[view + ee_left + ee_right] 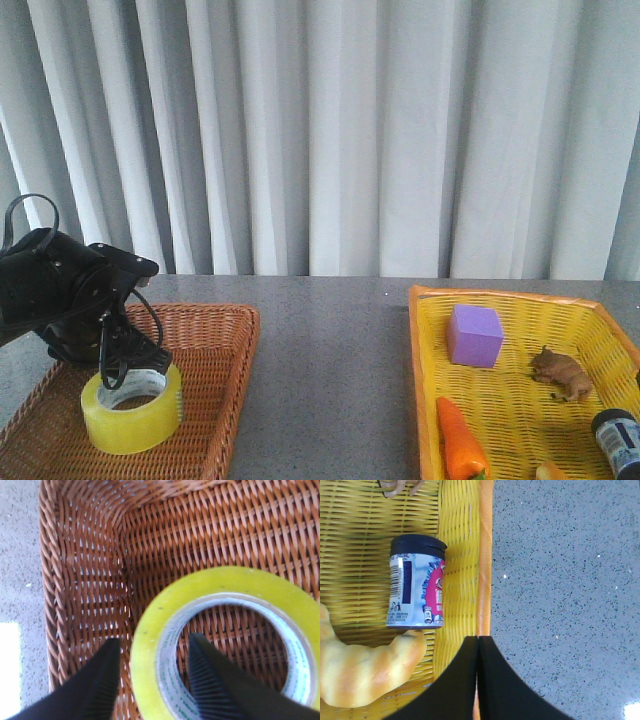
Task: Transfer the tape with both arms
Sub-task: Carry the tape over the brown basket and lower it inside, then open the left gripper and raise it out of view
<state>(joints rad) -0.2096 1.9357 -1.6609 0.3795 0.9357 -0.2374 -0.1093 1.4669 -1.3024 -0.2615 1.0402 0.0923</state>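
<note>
The counter (330, 350) carries two baskets. The brown basket (215, 400) holds the tape (132, 410), my landmark, lying flat with its hole upward. The yellow basket (520, 420) sits well apart from the tape, across bare counter. My left arm (60, 295) hangs right above the tape. My left pincer (152, 680) stands apart, one finger (97, 680) outside the roll's wall, the other inside the core, the wall between them. My right pincer (478, 680) is pressed together on nothing, far from the tape, over the yellow basket's rim, near a jar (416, 587) and a croissant (365, 667). A purple cube (474, 335) lies there too.
</note>
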